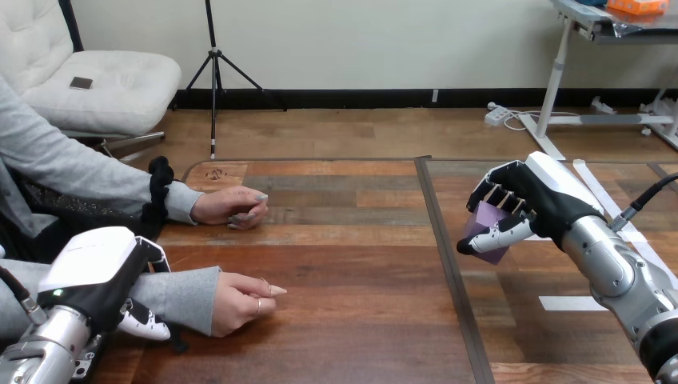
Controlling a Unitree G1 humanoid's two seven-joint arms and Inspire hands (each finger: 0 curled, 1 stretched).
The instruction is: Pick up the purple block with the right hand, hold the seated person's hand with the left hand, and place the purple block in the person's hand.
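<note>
We see right hand (534,200) grasping purple block (489,230) over right half of tabletop (360,248); person's near-edge hand (240,301) well left, beside left hand (89,268), its grip: cannot tell.

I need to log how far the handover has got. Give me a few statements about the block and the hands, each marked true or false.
1. The right hand is closed round the purple block. True.
2. The purple block lies in the person's palm. False: it is in the right hand, well apart from both of the person's hands.
3. The person's nearer hand and farther hand both rest on the table. True.
4. The left hand is over the table's middle. False: it is at the view's lower left, by the person's nearer forearm.
</note>
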